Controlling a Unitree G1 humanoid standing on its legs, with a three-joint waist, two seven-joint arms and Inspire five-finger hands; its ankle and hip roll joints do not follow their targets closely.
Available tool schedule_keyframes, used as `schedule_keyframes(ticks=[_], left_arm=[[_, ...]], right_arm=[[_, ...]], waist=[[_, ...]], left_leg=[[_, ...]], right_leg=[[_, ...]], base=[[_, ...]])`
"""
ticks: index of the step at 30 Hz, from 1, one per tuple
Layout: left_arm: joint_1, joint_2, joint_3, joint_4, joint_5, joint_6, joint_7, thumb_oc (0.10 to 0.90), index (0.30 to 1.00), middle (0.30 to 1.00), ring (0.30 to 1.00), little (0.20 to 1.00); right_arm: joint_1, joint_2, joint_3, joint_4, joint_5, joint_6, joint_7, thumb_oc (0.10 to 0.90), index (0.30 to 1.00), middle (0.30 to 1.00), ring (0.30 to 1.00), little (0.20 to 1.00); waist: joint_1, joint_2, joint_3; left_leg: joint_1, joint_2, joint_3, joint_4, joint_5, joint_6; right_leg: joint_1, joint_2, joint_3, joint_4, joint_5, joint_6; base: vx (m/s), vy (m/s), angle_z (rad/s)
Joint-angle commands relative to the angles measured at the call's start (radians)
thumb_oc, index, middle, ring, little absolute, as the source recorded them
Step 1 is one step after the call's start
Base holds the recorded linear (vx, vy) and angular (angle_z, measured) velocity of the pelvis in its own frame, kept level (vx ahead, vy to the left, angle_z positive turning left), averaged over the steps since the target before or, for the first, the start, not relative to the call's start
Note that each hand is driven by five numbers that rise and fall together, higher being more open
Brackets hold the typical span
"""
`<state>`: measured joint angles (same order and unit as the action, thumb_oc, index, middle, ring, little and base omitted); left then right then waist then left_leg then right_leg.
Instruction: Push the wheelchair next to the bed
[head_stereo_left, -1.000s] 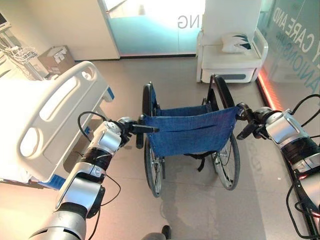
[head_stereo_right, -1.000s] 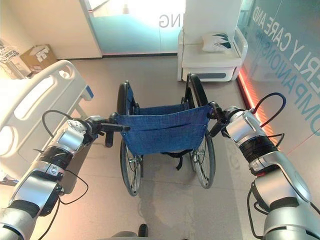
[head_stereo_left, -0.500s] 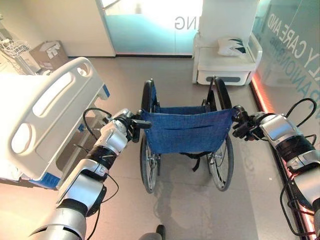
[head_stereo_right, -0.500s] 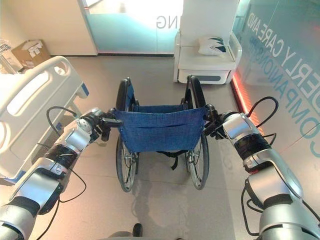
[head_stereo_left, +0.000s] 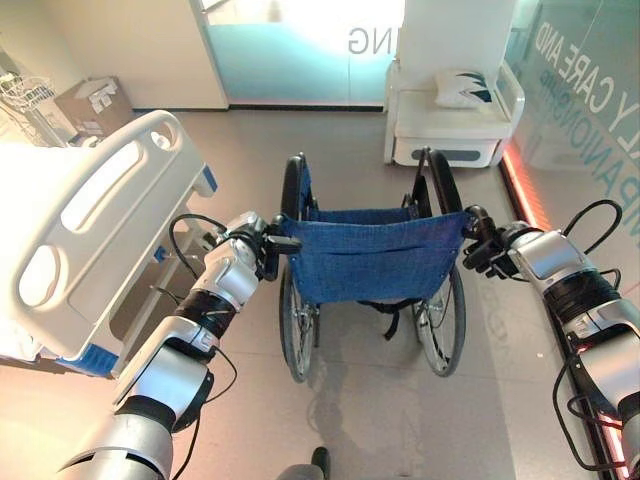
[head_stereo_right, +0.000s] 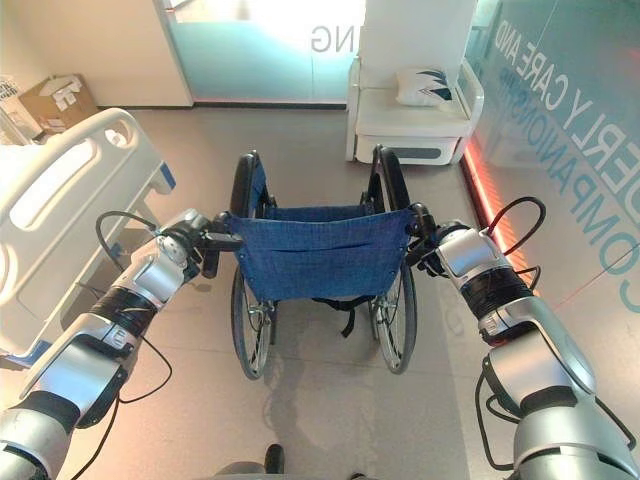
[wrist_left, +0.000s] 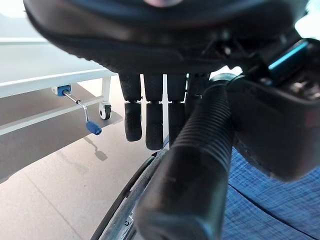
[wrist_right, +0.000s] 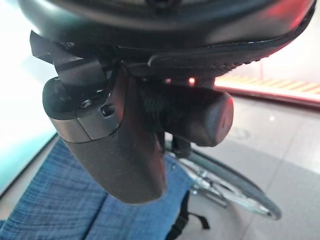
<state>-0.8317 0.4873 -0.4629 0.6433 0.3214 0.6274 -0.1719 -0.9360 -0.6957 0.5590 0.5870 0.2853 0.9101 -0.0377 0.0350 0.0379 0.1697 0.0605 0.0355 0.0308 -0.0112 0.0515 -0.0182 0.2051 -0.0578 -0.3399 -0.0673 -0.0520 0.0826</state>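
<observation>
The black-framed wheelchair with blue fabric back (head_stereo_left: 372, 257) is still, standing right of the white plastic-railed bed (head_stereo_left: 95, 225) with a gap. The left hand (head_stereo_left: 262, 247) and right hand (head_stereo_left: 484, 251) are clenching its ribbed black push handles (wrist_left: 192, 165).

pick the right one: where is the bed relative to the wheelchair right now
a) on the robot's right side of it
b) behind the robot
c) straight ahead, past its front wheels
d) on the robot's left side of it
d: in the head views the white bed stands on the robot's left of the blue-backed wheelchair, beside the left hand; the right hand is at the other handle.
</observation>
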Motion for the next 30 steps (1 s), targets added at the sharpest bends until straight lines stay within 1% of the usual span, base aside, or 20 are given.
schedule_keyframes(ticks=[1,5,6,7,9,10,12,13,17,18,20,22,23,24,26,28,29,30], left_arm=[[0.161,0.074,-0.058,0.095,0.057,0.027,0.012,0.400,0.300,0.300,0.300,0.300],[0.193,0.062,-0.044,0.065,0.016,0.004,0.061,0.400,0.300,0.300,0.300,0.300],[0.210,0.061,-0.036,0.050,-0.015,-0.020,0.094,0.400,0.300,0.300,0.300,0.300],[0.212,0.061,-0.035,0.048,-0.025,-0.026,0.101,0.400,0.300,0.300,0.300,0.300],[0.232,0.058,-0.022,0.023,-0.069,-0.060,0.138,0.400,0.300,0.300,0.300,0.300],[0.234,0.057,-0.021,0.020,-0.071,-0.063,0.142,0.400,0.300,0.300,0.300,0.300],[0.268,0.054,-0.007,-0.024,-0.109,-0.094,0.186,0.400,0.300,0.300,0.300,0.300],[0.271,0.054,-0.006,-0.028,-0.110,-0.097,0.188,0.400,0.300,0.300,0.300,0.300],[0.297,0.041,-0.009,-0.053,-0.124,-0.110,0.202,0.400,0.300,0.300,0.300,0.300],[0.299,0.039,-0.010,-0.054,-0.127,-0.113,0.206,0.400,0.300,0.300,0.300,0.300],[0.302,0.035,-0.017,-0.055,-0.133,-0.124,0.216,0.400,0.300,0.300,0.300,0.300],[0.301,0.036,-0.020,-0.062,-0.136,-0.129,0.221,0.400,0.300,0.300,0.300,0.300],[0.296,0.039,-0.022,-0.064,-0.137,-0.131,0.215,0.400,0.300,0.300,0.300,0.300],[0.296,0.040,-0.022,-0.065,-0.138,-0.131,0.214,0.400,0.300,0.300,0.300,0.300],[0.290,0.051,-0.020,-0.070,-0.120,-0.127,0.186,0.400,0.300,0.300,0.300,0.300],[0.285,0.058,-0.022,-0.069,-0.103,-0.123,0.169,0.400,0.300,0.300,0.300,0.300],[0.271,0.067,-0.035,-0.066,-0.069,-0.107,0.136,0.400,0.300,0.300,0.300,0.300],[0.271,0.067,-0.035,-0.066,-0.068,-0.107,0.135,0.400,0.300,0.300,0.300,0.300]], right_arm=[[-0.151,0.001,-0.047,-0.149,-0.053,-0.272,-0.105,0.400,0.300,0.300,0.300,0.300],[-0.131,-0.007,-0.066,-0.201,-0.105,-0.335,-0.125,0.400,0.300,0.300,0.300,0.300],[-0.122,-0.013,-0.073,-0.223,-0.128,-0.357,-0.135,0.400,0.300,0.300,0.300,0.300],[-0.120,-0.013,-0.075,-0.226,-0.133,-0.359,-0.135,0.400,0.300,0.300,0.300,0.300],[-0.105,-0.018,-0.084,-0.253,-0.163,-0.367,-0.137,0.400,0.300,0.300,0.300,0.300],[-0.103,-0.018,-0.086,-0.255,-0.164,-0.368,-0.137,0.400,0.300,0.300,0.300,0.300],[-0.060,-0.010,-0.114,-0.274,-0.122,-0.410,-0.201,0.400,0.300,0.300,0.300,0.300],[-0.055,-0.008,-0.117,-0.275,-0.116,-0.416,-0.209,0.400,0.300,0.300,0.300,0.300],[-0.005,0.022,-0.157,-0.269,-0.041,-0.463,-0.296,0.400,0.300,0.300,0.300,0.300],[-0.001,0.026,-0.161,-0.265,-0.035,-0.461,-0.300,0.400,0.300,0.300,0.300,0.300],[0.010,0.038,-0.170,-0.251,-0.025,-0.456,-0.289,0.400,0.300,0.300,0.300,0.300],[0.020,0.046,-0.172,-0.228,-0.049,-0.442,-0.247,0.400,0.300,0.300,0.300,0.300],[0.025,0.047,-0.164,-0.200,-0.068,-0.440,-0.206,0.400,0.300,0.300,0.300,0.300],[0.026,0.048,-0.162,-0.195,-0.074,-0.436,-0.194,0.400,0.300,0.300,0.300,0.300],[0.033,0.046,-0.147,-0.162,-0.090,-0.433,-0.148,0.400,0.300,0.300,0.300,0.300],[0.034,0.046,-0.142,-0.145,-0.099,-0.440,-0.137,0.400,0.300,0.300,0.300,0.300],[0.031,0.043,-0.132,-0.122,-0.120,-0.448,-0.123,0.400,0.300,0.300,0.300,0.300],[0.030,0.043,-0.132,-0.121,-0.120,-0.449,-0.122,0.400,0.300,0.300,0.300,0.300]], waist=[[0.071,-0.075,0.037],[0.067,-0.071,0.034],[0.065,-0.069,0.034],[0.065,-0.068,0.034],[0.062,-0.065,0.031],[0.062,-0.065,0.030],[0.060,-0.062,0.025],[0.060,-0.062,0.025],[0.057,-0.054,0.022],[0.056,-0.054,0.023],[0.055,-0.052,0.025],[0.054,-0.051,0.026],[0.054,-0.052,0.028],[0.055,-0.052,0.029],[0.060,-0.050,0.038],[0.063,-0.047,0.042],[0.064,-0.043,0.045],[0.065,-0.045,0.044]], left_leg=[[-0.006,-0.090,0.021,0.048,-0.077,0.055],[-0.004,-0.091,0.024,0.051,-0.080,0.057],[-0.002,-0.091,0.026,0.052,-0.082,0.057],[-0.002,-0.091,0.027,0.053,-0.083,0.057],[0.002,-0.092,0.030,0.052,-0.088,0.060],[0.003,-0.092,0.031,0.052,-0.088,0.060],[0.009,-0.094,0.035,0.052,-0.093,0.064],[0.009,-0.094,0.035,0.053,-0.094,0.064],[0.016,-0.096,0.039,0.063,-0.106,0.073],[0.016,-0.097,0.040,0.067,-0.109,0.074],[0.018,-0.098,0.043,0.074,-0.116,0.078],[0.018,-0.100,0.048,0.089,-0.127,0.085],[0.017,-0.102,0.052,0.102,-0.134,0.092],[0.016,-0.102,0.054,0.106,-0.137,0.094],[0.010,-0.101,0.054,0.124,-0.146,0.108],[0.003,-0.101,0.056,0.132,-0.150,0.119],[-0.008,-0.098,0.059,0.137,-0.150,0.130],[-0.010,-0.100,0.060,0.138,-0.151,0.131]], right_leg=[[-0.085,0.002,0.055,0.116,0.007,-0.029],[-0.086,0.000,0.059,0.117,0.007,-0.029],[-0.087,-0.001,0.059,0.119,0.007,-0.028],[-0.087,-0.002,0.060,0.120,0.007,-0.028],[-0.088,-0.002,0.064,0.120,0.007,-0.026],[-0.088,-0.002,0.064,0.120,0.007,-0.026],[-0.088,-0.004,0.070,0.121,0.009,-0.024],[-0.088,-0.004,0.070,0.122,0.009,-0.024],[-0.093,-0.011,0.077,0.139,0.005,-0.023],[-0.094,-0.013,0.078,0.143,0.004,-0.022],[-0.097,-0.017,0.081,0.156,0.000,-0.020],[-0.104,-0.026,0.083,0.180,-0.004,-0.015],[-0.112,-0.034,0.085,0.203,-0.009,-0.012],[-0.116,-0.036,0.086,0.212,-0.011,-0.011],[-0.135,-0.048,0.090,0.274,-0.027,-0.008],[-0.151,-0.055,0.092,0.333,-0.033,-0.003],[-0.180,-0.063,0.096,0.441,-0.020,0.007],[-0.184,-0.065,0.098,0.447,-0.023,0.008]], base=[[0.00,0.000,0.00],[0.01,0.028,-0.01],[0.02,0.044,-0.02],[0.02,0.044,-0.02],[0.02,0.039,-0.01],[0.03,0.054,0.00],[0.05,0.075,0.00],[0.05,0.071,-0.01],[0.05,0.087,-0.02],[0.08,0.122,-0.03],[0.07,0.095,-0.05],[0.09,0.109,-0.07],[0.10,0.110,-0.13],[0.12,0.132,-0.12],[0.10,0.116,-0.07],[0.08,0.092,-0.07],[0.06,0.073,-0.08],[0.16,0.121,-0.12]])
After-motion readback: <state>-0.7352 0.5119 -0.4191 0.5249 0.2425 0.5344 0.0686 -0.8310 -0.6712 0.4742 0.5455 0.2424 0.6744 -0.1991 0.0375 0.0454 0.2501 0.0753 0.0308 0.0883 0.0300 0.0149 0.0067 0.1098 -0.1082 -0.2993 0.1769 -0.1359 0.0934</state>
